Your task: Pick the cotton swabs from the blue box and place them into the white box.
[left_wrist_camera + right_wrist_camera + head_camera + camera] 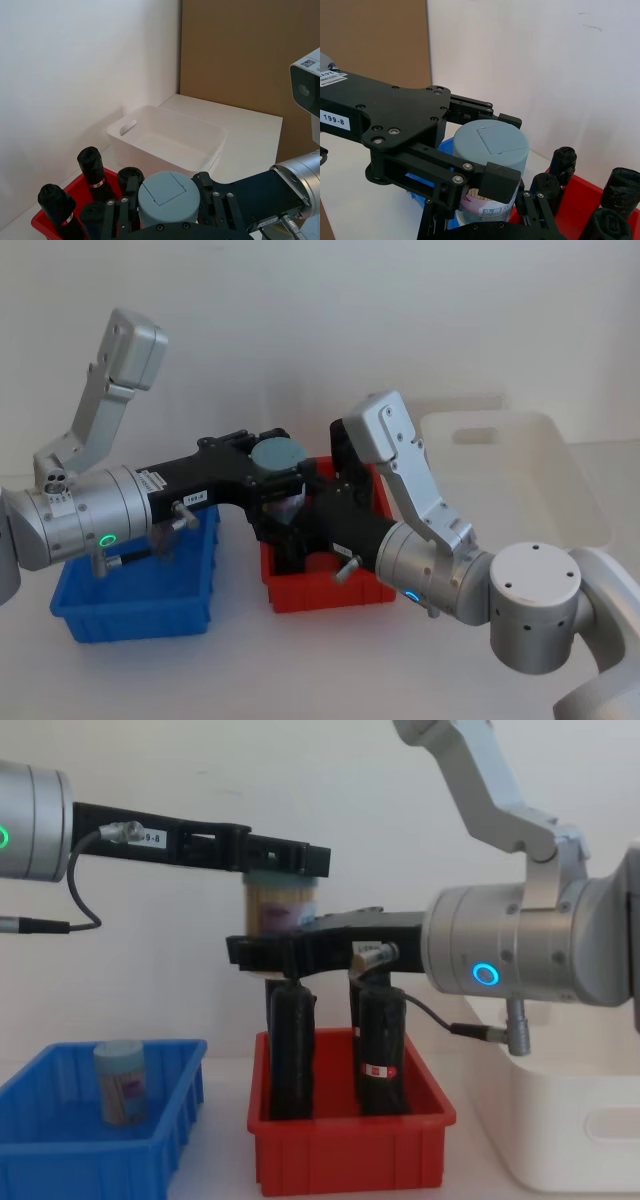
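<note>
A cotton swab jar (283,908) with a light blue lid (167,197) hangs in the air above the red bin. My left gripper (286,865) is opening around it just under the lid, reaching in from the left. My right gripper (272,952) comes from the right and sits around the jar's lower part (487,205). A second cotton swab jar (122,1082) stands upright in the blue box (60,1160) at the left. The white box (565,500) stands at the right, past the red bin, with a bare floor (167,140).
A red bin (350,1160) sits between the blue and white boxes, directly under both grippers. It holds tall black rolls (290,1040) standing upright, their tops close beneath the right gripper. A white wall runs behind the table.
</note>
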### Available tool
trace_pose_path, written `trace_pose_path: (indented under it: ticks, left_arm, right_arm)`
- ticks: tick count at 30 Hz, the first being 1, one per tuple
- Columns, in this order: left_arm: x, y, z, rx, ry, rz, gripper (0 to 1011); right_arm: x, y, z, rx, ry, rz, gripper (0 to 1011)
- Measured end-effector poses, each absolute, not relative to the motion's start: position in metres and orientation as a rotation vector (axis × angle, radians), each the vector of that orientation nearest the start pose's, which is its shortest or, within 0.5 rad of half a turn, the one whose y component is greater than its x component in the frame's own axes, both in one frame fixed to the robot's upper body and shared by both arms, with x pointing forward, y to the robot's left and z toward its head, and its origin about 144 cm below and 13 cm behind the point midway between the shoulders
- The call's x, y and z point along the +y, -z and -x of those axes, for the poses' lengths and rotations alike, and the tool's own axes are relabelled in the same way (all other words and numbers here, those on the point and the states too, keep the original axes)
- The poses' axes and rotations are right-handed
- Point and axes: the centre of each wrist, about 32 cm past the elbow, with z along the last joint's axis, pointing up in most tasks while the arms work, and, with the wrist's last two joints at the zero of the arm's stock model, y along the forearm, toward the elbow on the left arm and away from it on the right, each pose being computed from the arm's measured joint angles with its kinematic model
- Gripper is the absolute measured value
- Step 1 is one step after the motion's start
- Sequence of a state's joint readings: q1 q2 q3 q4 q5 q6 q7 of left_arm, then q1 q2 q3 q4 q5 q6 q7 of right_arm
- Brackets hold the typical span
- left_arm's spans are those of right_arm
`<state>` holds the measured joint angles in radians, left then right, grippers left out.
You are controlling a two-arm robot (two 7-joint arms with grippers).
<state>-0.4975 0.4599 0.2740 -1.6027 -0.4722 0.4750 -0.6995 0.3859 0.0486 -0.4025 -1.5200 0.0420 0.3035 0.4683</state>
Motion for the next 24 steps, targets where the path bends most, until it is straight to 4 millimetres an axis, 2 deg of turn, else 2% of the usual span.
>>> trace_pose_path:
  ticks: [7, 11, 24]
  left_arm:
    - [0.2761, -1.3256, -0.5524, 0.021, -0.633, -0.129, 938]
    - [0.2761, -1.3256, -0.5524, 0.021, -0.633, -0.129, 1000]
    - [0.2762, -1.3256, -0.5524, 0.021, -0.633, -0.129, 1000]
  right_arm:
    - [-0.1132, -1.2548, -0.5326, -0.103, 0.727, 0.126, 647]
    - [-0.113, -1.2547, -0.5325, -0.107, 0.728, 0.129, 647]
    - [-0.1186, -1.2539, -0.5266, -0.118, 0.764, 0.134, 648]
